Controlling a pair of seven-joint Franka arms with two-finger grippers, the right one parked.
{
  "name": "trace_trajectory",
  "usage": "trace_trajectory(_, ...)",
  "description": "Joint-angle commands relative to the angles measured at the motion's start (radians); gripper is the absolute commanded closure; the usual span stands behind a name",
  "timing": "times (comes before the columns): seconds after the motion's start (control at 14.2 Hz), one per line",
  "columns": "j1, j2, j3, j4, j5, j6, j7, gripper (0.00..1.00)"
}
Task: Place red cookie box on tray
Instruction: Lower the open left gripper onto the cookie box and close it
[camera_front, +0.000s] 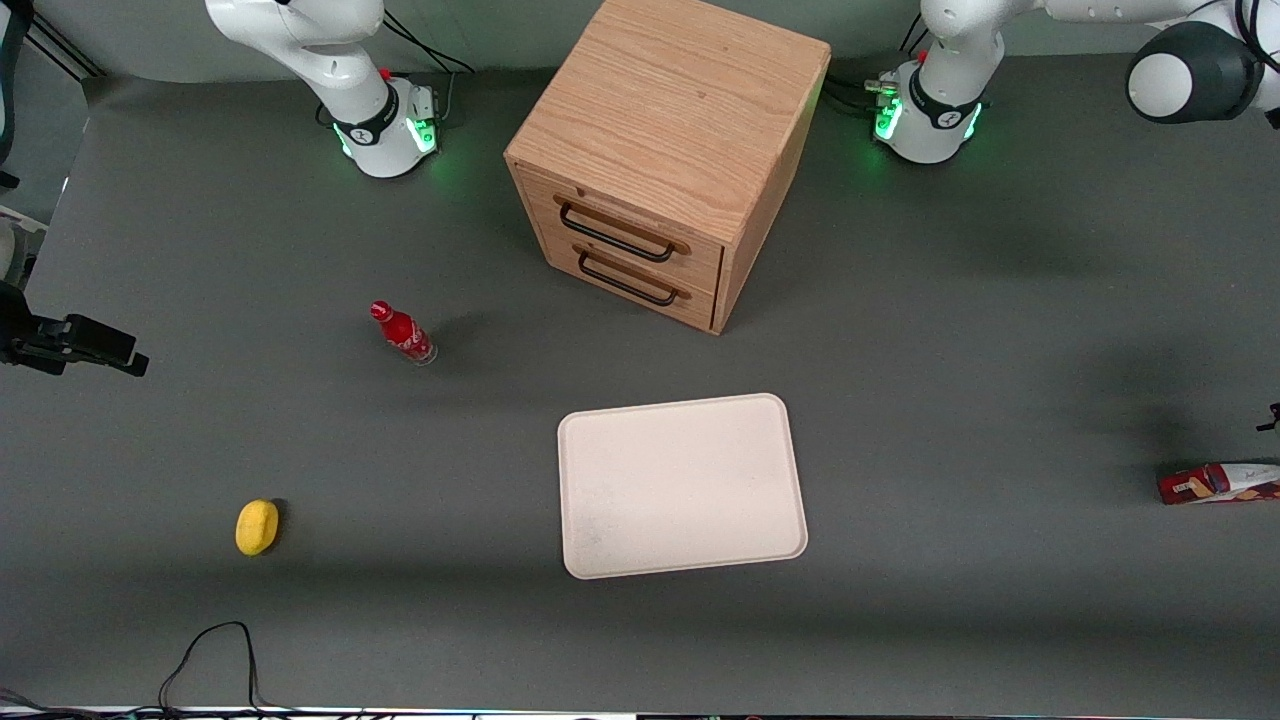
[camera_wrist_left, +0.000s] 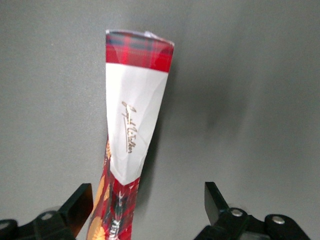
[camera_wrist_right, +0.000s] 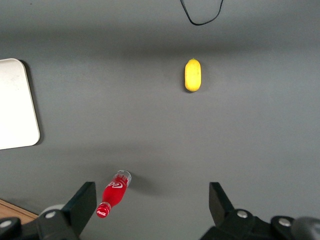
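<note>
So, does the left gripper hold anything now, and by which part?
Nothing is held. The gripper is open above the red cookie box, fingers not touching it.

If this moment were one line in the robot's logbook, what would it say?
gripper: open, above red cookie box | box: on table, working arm's end, ungrasped | tray: bare

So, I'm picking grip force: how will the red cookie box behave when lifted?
The red cookie box looks like thin carton, so probably light and crushable. It is long and narrow, so it may tilt if held off-centre. The gripper is open above it.
</note>
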Motion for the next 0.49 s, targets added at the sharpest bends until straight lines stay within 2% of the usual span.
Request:
trace_trajectory(0.0, 0.008, 0.017, -0.002, -0.009, -0.032, 0.059, 0.078, 0.01)
trace_trajectory(0.21, 0.008, 0.020, -0.002, -0.009, -0.039, 0.062, 0.087, 0.03)
trace_trajectory(0.28, 0.008, 0.025, -0.004, -0.009, -0.039, 0.073, 0.090, 0.13)
trace_trajectory(0.35, 0.009, 0.028, -0.002, -0.009, -0.046, 0.090, 0.093, 0.39)
trace_trajectory(0.42, 0.009, 0.031, -0.002, -0.010, -0.061, 0.097, 0.104, 0.80)
